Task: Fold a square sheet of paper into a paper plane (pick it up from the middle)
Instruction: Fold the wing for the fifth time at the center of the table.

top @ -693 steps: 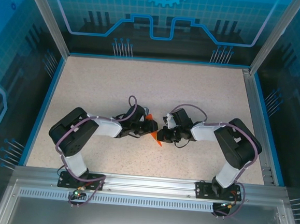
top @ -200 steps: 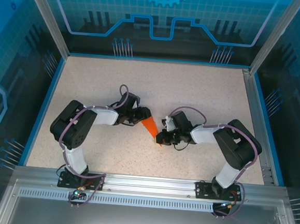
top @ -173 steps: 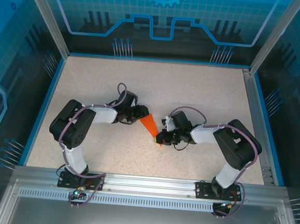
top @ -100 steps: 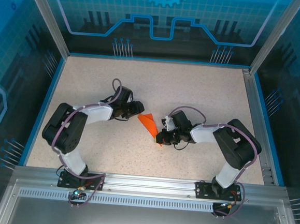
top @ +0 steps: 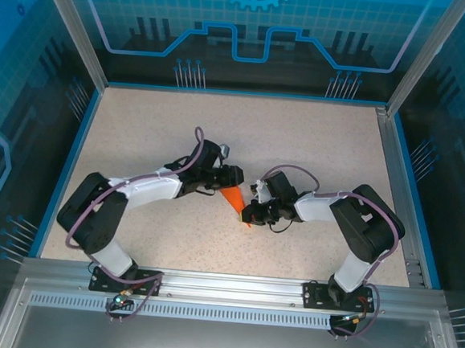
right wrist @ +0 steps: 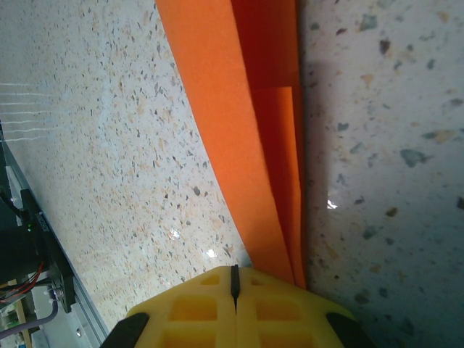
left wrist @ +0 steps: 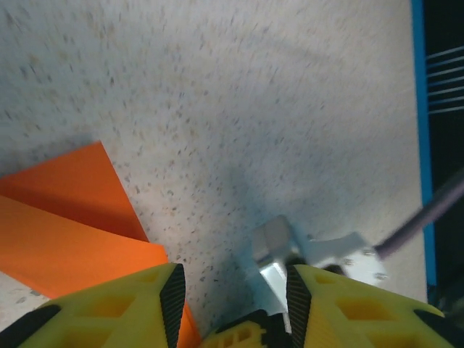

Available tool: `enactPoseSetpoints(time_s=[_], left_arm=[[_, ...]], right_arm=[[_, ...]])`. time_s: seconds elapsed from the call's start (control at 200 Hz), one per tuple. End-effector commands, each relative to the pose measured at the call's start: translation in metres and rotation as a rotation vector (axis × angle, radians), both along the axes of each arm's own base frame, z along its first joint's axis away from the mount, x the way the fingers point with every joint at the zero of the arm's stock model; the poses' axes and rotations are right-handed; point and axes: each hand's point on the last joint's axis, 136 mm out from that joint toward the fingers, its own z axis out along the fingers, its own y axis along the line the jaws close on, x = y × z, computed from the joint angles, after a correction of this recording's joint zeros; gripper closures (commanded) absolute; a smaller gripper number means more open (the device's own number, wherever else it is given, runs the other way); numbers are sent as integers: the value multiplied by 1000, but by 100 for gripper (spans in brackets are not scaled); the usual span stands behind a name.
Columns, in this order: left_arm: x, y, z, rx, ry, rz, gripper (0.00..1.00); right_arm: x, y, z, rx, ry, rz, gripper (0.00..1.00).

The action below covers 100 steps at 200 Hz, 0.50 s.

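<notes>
While the left claw (top: 233, 181) (left wrist: 233, 279) hung with its 2 fingers spread over the wide far end, the sheet of paper (top: 232, 198) (left wrist: 65, 217) (right wrist: 239, 109), folded into a narrow orange wedge, lay flat at the middle of the worktop (top: 300, 139). We saw that the right claw (top: 251, 214) (right wrist: 233, 279) had its fingers pressed together at the wedge's near tip, touching it; whether they pinched it we could not tell.

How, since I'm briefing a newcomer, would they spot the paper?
Look at the middle of the speckled table. Between the left pincer and the right pincer, which touches its tip, lies the paper: a folded wedge, the only orange thing.
</notes>
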Motion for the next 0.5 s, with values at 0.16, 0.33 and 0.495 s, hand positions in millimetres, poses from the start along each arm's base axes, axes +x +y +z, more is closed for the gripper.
enactPoseSetpoints(time_s=[0.16, 0.33, 0.495], left_arm=[[-1, 2, -63, 60, 106, 36, 55], [-5, 13, -94, 150, 176, 61, 56], [-16, 21, -108, 158, 207, 84, 57]], right_arm=[[-16, -26, -19, -126, 91, -40, 100], [-6, -13, 11, -62, 48, -24, 97], [14, 0, 40, -24, 2, -29, 96]])
